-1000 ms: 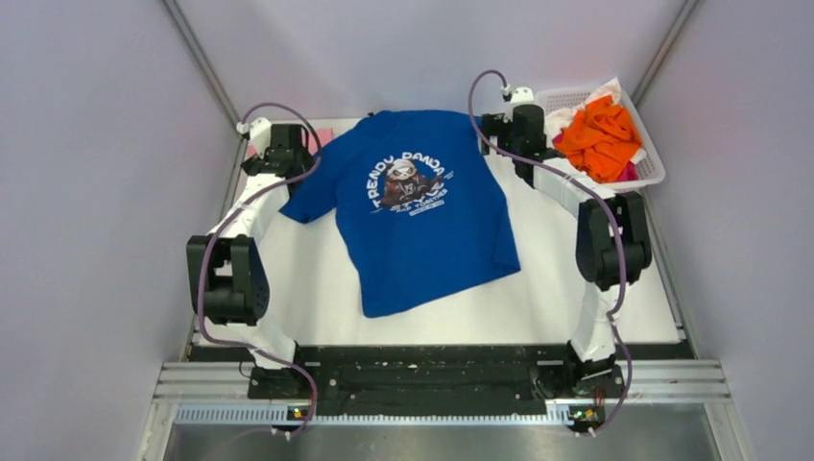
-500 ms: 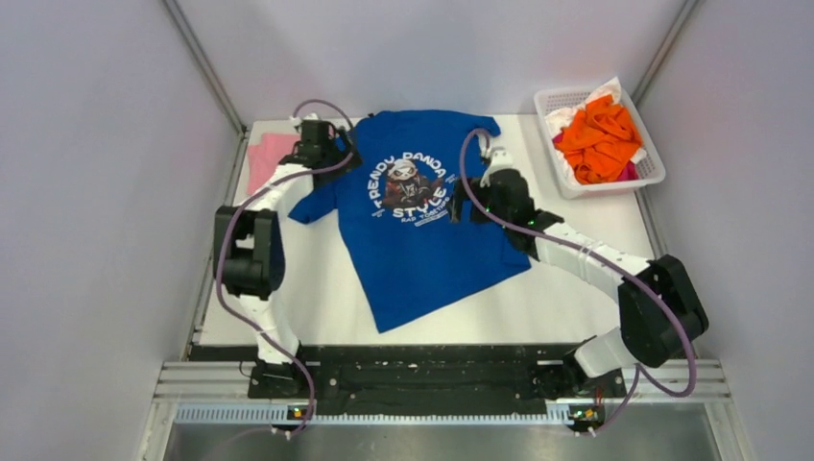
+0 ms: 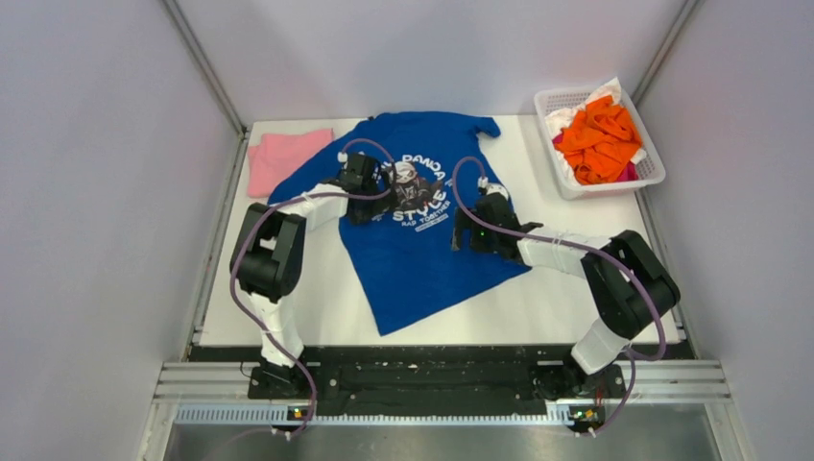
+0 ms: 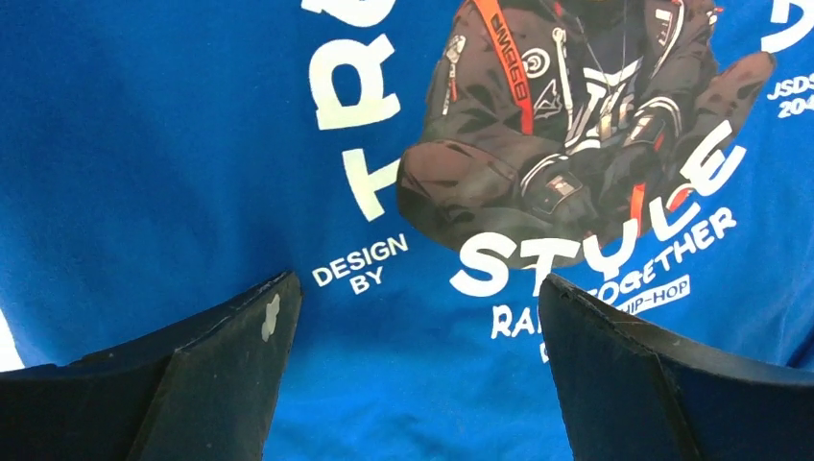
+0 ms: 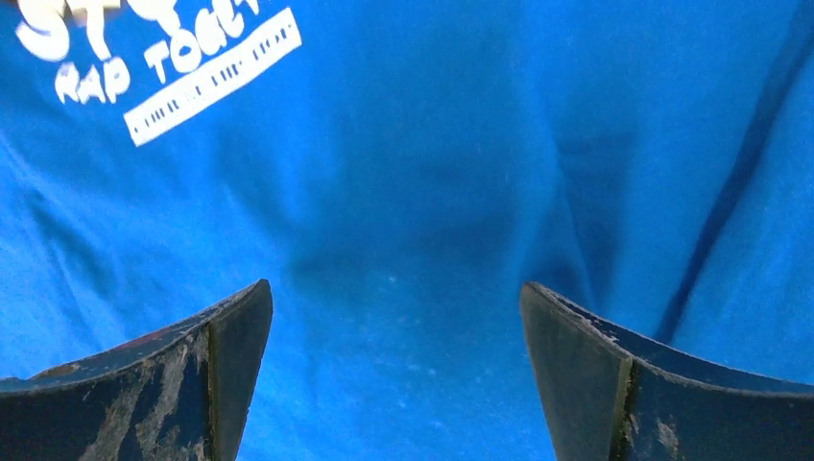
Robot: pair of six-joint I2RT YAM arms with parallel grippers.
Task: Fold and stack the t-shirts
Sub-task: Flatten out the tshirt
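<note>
A royal blue t-shirt with white lettering around a dark picture lies spread flat, print up, on the white table. My left gripper is open over the print's left side; its wrist view shows the shirt between the spread fingers. My right gripper is open over the shirt's right part, below the print; its wrist view shows plain blue cloth between the fingers. A light pink shirt lies folded at the far left. Orange shirts fill the basket.
A white lattice basket stands at the far right corner, holding white and pink cloth besides the orange shirts. Grey walls close in on both sides. The table's near edge meets a black rail in front of the arm bases.
Both grippers have moved from the far shirt corners inward over the shirt's middle. The shirt has shifted a little toward me and the pink shirt now shows.
</note>
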